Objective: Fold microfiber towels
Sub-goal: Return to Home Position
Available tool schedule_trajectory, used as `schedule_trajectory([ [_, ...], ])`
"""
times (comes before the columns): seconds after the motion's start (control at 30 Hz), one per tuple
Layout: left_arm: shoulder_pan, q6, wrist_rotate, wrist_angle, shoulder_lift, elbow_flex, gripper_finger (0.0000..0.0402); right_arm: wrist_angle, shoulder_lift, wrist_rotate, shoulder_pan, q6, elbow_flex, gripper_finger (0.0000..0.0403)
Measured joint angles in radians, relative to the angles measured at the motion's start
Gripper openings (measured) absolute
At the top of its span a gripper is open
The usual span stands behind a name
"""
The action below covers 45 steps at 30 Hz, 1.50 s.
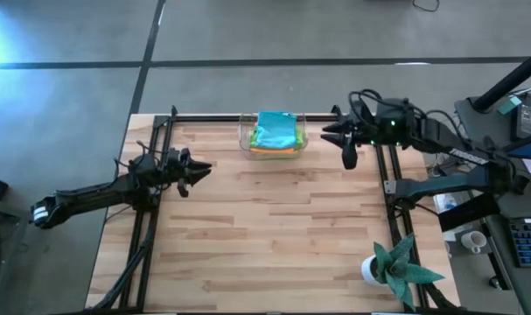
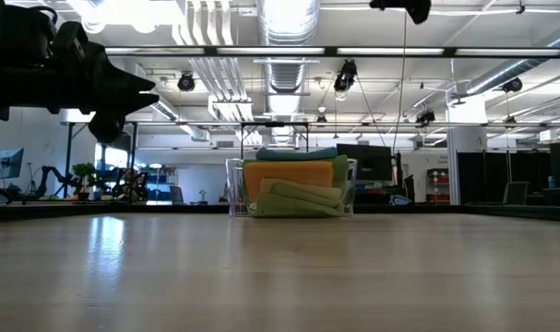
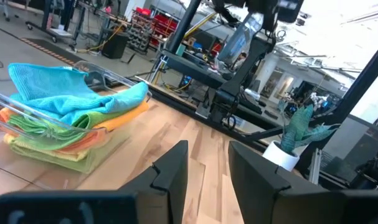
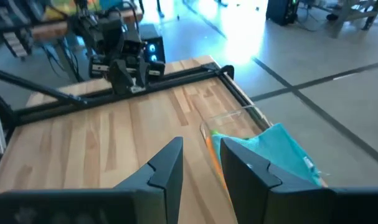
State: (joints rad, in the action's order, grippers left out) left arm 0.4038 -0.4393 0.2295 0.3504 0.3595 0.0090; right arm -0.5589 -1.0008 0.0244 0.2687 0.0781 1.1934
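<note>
Wooden table (image 1: 274, 232) from above, we see the microfiber towels (image 1: 275, 131) stacked in the transparent bin (image 1: 245, 141) at its far edge, left gripper (image 1: 204, 167) and right gripper (image 1: 348, 160) either side, low view, blue on top, wrist views, both fingers slightly apart, empty.

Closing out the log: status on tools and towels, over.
Left tool open, empty, left side. Right tool open, empty, right of clear plastic bin. Folded microfiber towels stacked inside, blue topmost. Nothing in the way.
</note>
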Motion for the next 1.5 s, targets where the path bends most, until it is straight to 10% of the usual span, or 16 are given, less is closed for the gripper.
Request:
schedule_trajectory([
  [0.63, 0.000, 0.001, 0.001, 0.000, 0.000, -0.001, 0.0100, 0.364, 0.359, 0.001, -0.002, 0.214, -0.639, 0.0104],
  [1.5, 0.000, 0.002, 0.002, 0.000, 0.000, -0.001, 0.0100, 0.772, 0.685, 0.000, -0.002, 0.185, -1.141, 0.0105],
])
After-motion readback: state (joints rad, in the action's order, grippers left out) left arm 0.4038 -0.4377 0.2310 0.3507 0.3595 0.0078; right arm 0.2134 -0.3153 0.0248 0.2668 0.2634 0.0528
